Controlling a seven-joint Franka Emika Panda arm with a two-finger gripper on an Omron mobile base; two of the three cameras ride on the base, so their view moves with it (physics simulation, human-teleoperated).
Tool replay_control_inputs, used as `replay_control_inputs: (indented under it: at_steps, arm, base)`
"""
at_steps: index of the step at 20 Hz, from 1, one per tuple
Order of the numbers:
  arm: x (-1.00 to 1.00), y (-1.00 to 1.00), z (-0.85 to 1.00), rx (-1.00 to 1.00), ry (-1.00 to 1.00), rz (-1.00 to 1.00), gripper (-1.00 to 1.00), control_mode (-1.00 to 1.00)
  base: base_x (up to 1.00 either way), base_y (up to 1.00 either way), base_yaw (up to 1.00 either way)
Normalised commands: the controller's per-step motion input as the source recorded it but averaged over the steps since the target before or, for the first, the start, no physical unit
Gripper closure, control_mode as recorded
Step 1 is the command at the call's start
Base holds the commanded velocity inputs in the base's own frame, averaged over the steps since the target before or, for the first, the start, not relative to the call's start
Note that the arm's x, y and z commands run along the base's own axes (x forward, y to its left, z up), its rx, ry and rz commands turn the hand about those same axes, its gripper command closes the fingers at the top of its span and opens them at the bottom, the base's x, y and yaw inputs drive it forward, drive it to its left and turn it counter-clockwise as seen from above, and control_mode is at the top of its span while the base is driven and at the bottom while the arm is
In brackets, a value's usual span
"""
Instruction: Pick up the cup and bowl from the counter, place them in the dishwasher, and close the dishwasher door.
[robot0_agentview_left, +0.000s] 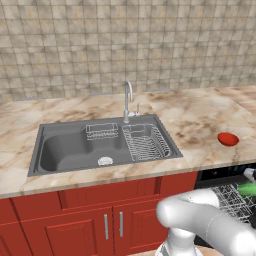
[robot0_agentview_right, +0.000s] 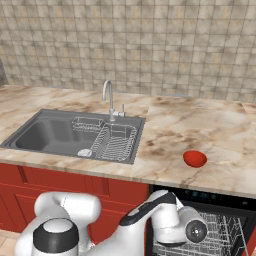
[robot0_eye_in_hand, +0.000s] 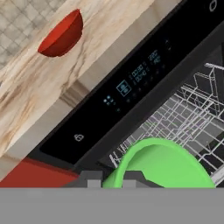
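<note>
Long beige-pink marble counter (robot0_agentview_left: 200, 117) with brown veins, backed by a wall of small tan tiles (robot0_agentview_left: 125, 45). Grey sink (robot0_agentview_left: 75, 147) sunk into the counter, holding two white wire baskets and a round drain; chrome faucet (robot0_agentview_left: 128, 100) rising at the sink's back edge. Red cabinets (robot0_agentview_left: 100, 220) with silver handles directly under the sink.

Red bowl (robot0_agentview_left: 228, 139) upright on the counter, well off to the faucet side of the sink and clear of it, near the counter's front edge. Black dishwasher (robot0_agentview_right: 210, 197) beside the cabinets and below the bowl, standing open, control strip with tiny lights just under the counter lip, white wire rack (robot0_agentview_right: 220, 232) exposed.

Gripper (robot0_eye_in_hand: 113, 178) low at the dishwasher opening, past the sink's near corner, fingers pinched tight on the rim of the green cup (robot0_eye_in_hand: 162, 164). Cup poised over the wire rack, apart from the bowl on the counter above; contact with the rack impossible to judge.
</note>
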Motion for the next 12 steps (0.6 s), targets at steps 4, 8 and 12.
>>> replay_control_inputs:
  at_steps: [4,8,12]
  arm:
    - [0.0,-0.01,-0.42,0.18,0.0,-0.05,1.0,-1.0]
    - [0.01,0.0,-0.31,0.04,0.0,-0.03,1.0,-1.0]
    - [0.12,0.0,-0.24,0.0,0.0,-0.03,1.0,-1.0]
  base:
    - [0.0,0.0,0.0]
    - [0.0,0.0,0.0]
    - [0.0,0.0,0.0]
